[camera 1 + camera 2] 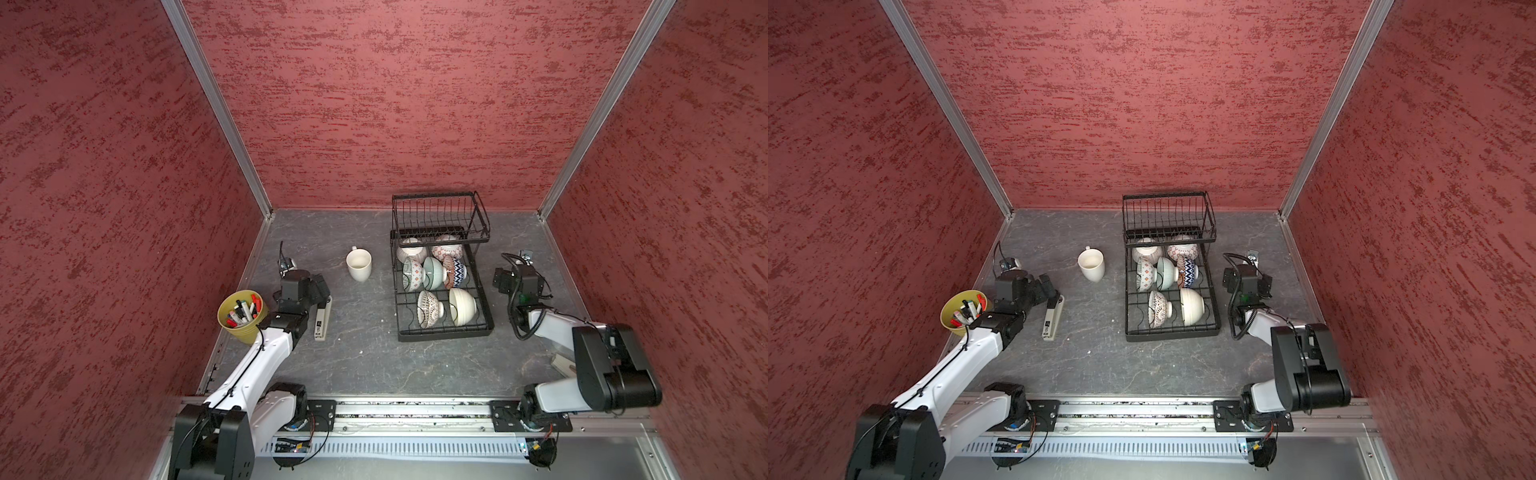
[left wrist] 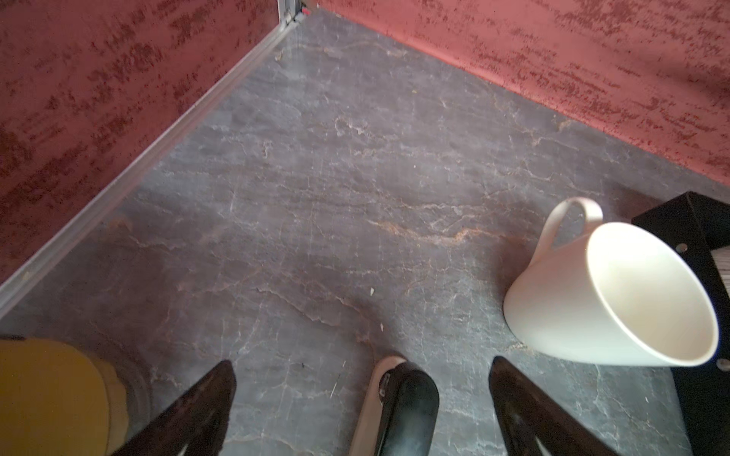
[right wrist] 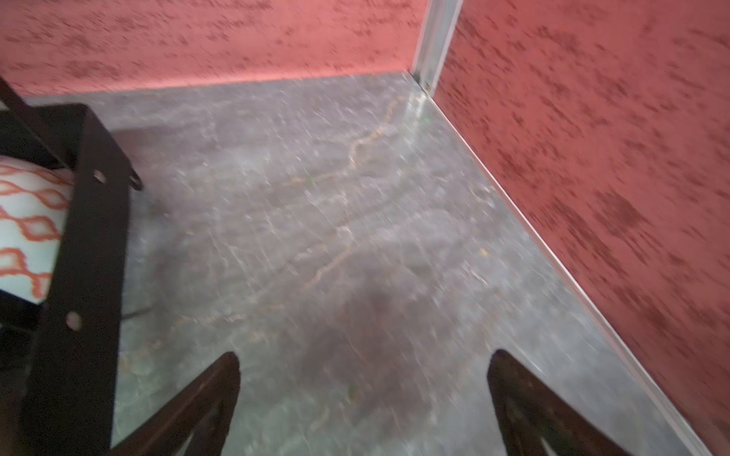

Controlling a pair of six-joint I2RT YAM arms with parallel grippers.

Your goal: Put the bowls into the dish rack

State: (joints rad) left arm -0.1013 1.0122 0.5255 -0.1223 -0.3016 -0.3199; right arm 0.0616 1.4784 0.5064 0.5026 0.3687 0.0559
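The black wire dish rack stands right of the table's middle. Several bowls stand on edge in its lower tier: a cream bowl, a dark-patterned one, a pale green one, a navy-zigzag one and an orange-patterned one behind the rack's frame. The upper basket holds nothing. My left gripper hangs open over a stapler, far left of the rack. My right gripper is open beside the rack's right side, over bare table.
A cream mug stands just left of the rack. A stapler lies under my left gripper. A yellow-green pot of markers sits by the left wall. Red walls close three sides.
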